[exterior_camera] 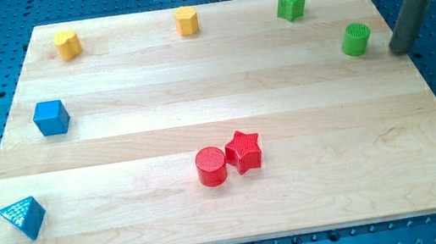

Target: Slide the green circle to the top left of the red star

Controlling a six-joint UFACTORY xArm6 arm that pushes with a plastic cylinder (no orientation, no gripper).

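Spanning nearly the whole view, the wooden board (239, 213) is seen carrying scattered blocks. No gripper is fitted, so no jaw state applies; only my tip (399, 50) is presented, set just to the view's right of the green circle (355, 38), seemingly so that it can be pushed leftward. The red star (244, 150) lies well apart, lower centre, touching the red cylinder (211, 166).

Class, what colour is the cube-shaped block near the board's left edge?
Blue: the blue cube, shown in the camera view.
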